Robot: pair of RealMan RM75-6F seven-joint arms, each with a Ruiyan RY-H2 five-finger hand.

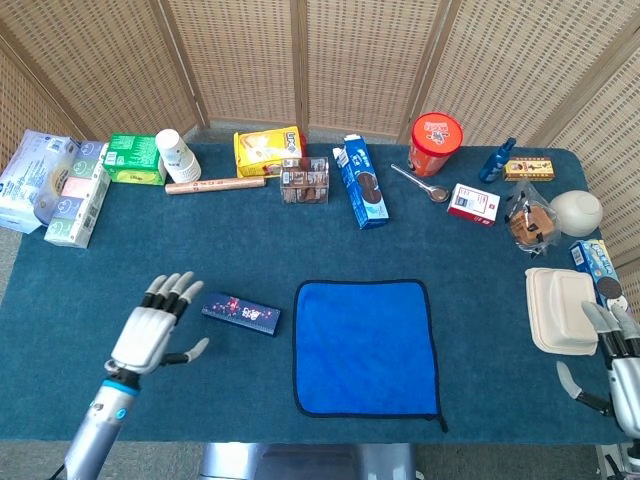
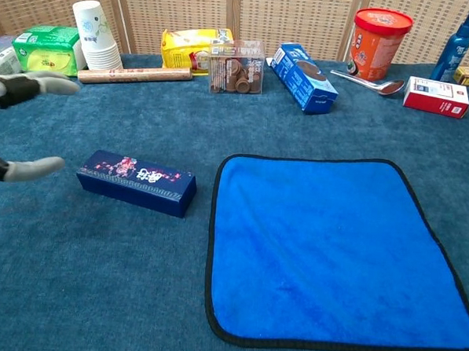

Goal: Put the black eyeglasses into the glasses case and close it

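Two hands are mine, and both hold nothing right now. My left hand (image 1: 150, 333) floats over the tabletop (image 1: 100, 270) with its fingers (image 1: 168, 290) spread apart. It is just beside the glasses case (image 1: 240, 313) and does not touch it. My right hand (image 1: 612, 350) is far over at the other edge, near a white food box (image 1: 562, 308). Its fingers look a bit apart too.

The glasses case is a long dark blue box with tiny pink flowers on top. It lies flat and closed on the tabletop, between my left hand and the blue cloth (image 1: 365, 345), near the cloth's left edge but not on it.

I cannot see the black eyeglasses anywhere. They may be inside the closed case, but I cannot tell.

I think the case is light and hard, like stiff card or plastic. It should not bend when I squeeze it. Its sides look smooth, so it could slip or slide on the fuzzy tabletop if I only push it. I would take it by the two long sides, near the middle. To open it, I would hold the bottom down and lift the lid at one long edge. Glasses are thin and can break, so I would hold them gently by the frame.
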